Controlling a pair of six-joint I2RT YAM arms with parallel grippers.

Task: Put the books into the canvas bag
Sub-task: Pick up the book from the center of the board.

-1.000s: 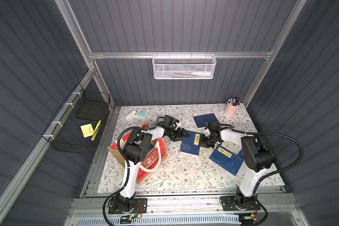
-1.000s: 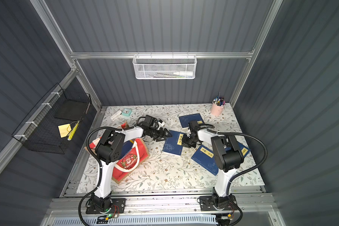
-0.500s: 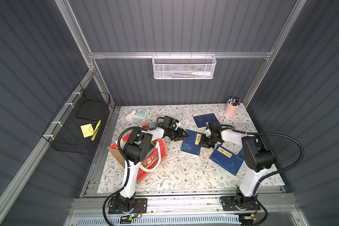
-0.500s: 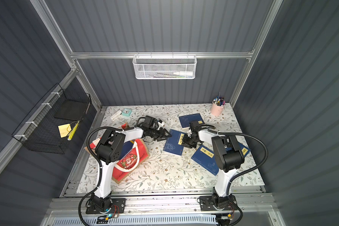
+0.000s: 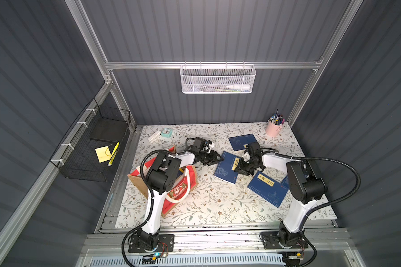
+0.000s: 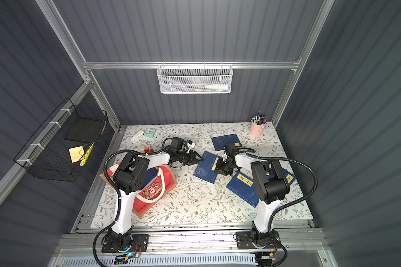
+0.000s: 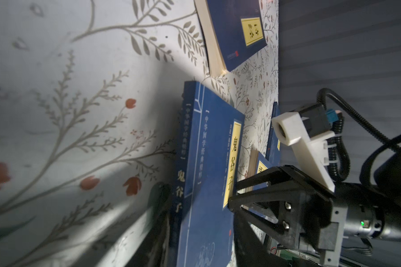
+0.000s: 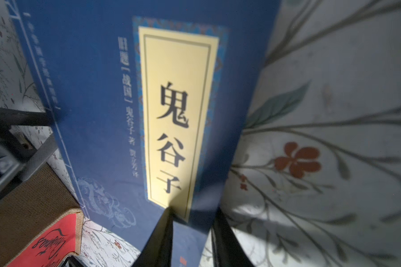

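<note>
The floral table carries everything. The bag sits by its left edge, nearer the front, mouth up, partly behind the left arm. A blue cover shows inside it.

Four navy books lie loose on the right half. The middle book is about mid-table, between the two grippers. The far book lies toward the back edge. The near book lies toward the right front, with a fourth book mostly hidden behind the right arm.

The right gripper points down at the middle book's right edge with its jaws partly spread. In the right wrist view one finger rests on the cover at the foot of the yellow label. The other finger stands off the edge over the table, so the edge runs between them and nothing is pinched.

The left gripper is at the same book's left edge. In the left wrist view one dark finger shows just beside the spine and its mate shows over the cover. It stands partly open.

A pink pen cup stands in the back right corner.
</note>
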